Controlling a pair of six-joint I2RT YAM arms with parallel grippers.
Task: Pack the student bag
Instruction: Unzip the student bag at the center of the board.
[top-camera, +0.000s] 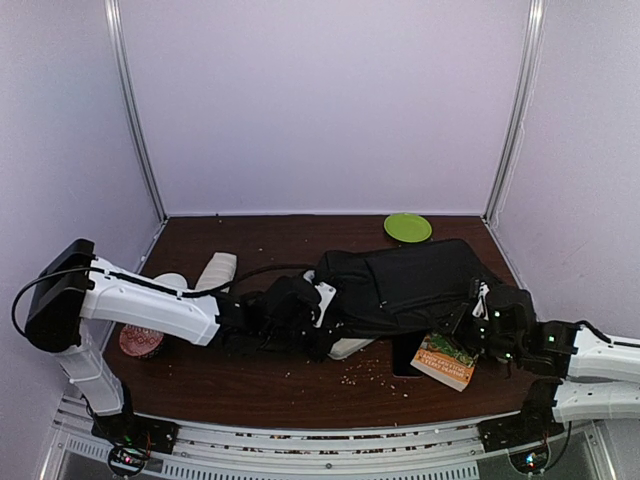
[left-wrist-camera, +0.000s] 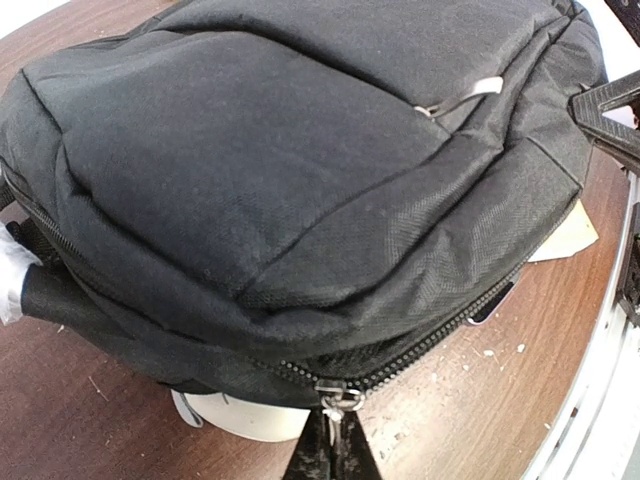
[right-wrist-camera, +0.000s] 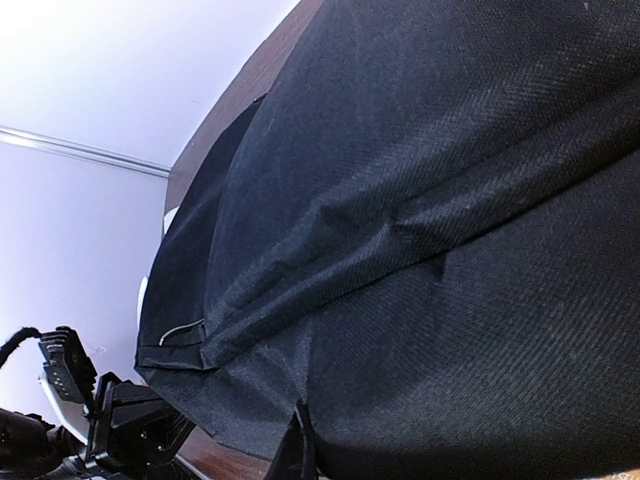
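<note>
One brown tabletop (top-camera: 280, 385) carries everything, and the student bag (top-camera: 400, 285) lies flat across its middle, by far the biggest thing on it. The left arm (top-camera: 150, 305) reaches to the bag's left end and the right arm (top-camera: 590, 355) to its right end.

A book (top-camera: 445, 360) lies at the bag's near right corner, partly tucked beneath it, outside the bag. A green plate (top-camera: 408, 227) sits just beyond the bag's far edge. A pale pouch (top-camera: 215, 270) lies to the bag's left, apart from it. A white object (left-wrist-camera: 250, 415) pokes out from under the bag's near edge; what it is cannot be told.

The left arm's jaws are pressed together on the zipper pull (left-wrist-camera: 340, 398) of the bag's main zip. The teeth to the right of the pull look meshed; those on the other side are hidden under a fold. The right arm's jaws are also pressed together, apparently pinching a fold of the bag's fabric at the right end.

Judging by this, the step in hand is working the main zip while the far end is held steady. Whether it is opening or closing cannot be told, though the book outside suggests opening. The next move calls for drawing the pull along the curved track, with the fabric kept taut so the slider does not snag.
</note>
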